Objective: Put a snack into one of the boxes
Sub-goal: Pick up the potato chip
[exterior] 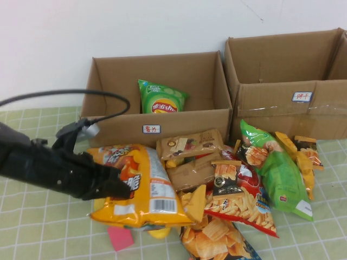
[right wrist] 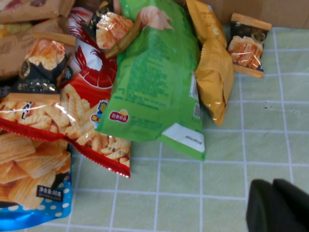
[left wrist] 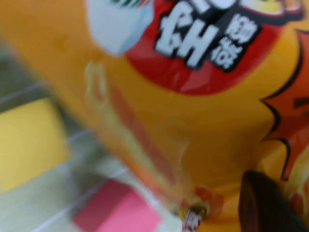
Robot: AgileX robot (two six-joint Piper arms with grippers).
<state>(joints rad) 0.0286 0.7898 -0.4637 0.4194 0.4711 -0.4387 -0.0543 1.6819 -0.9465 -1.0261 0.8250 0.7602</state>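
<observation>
Left gripper (exterior: 122, 187): pressing closed on the left side of the orange bag (exterior: 142, 184), well above the table (exterior: 32, 216).
Right gripper (right wrist: 277, 205): sitting closed above bare checkered cloth, beside the green bag (right wrist: 154, 82); out of the high view.
Orange bag: held up over the pile's left end, partly covering a pink block (exterior: 120, 237).
Boxes: standing open behind the pile; left box (exterior: 108, 78) is holding a green chip bag (exterior: 161, 97), right box (exterior: 282, 65) is showing no snack inside.
</observation>
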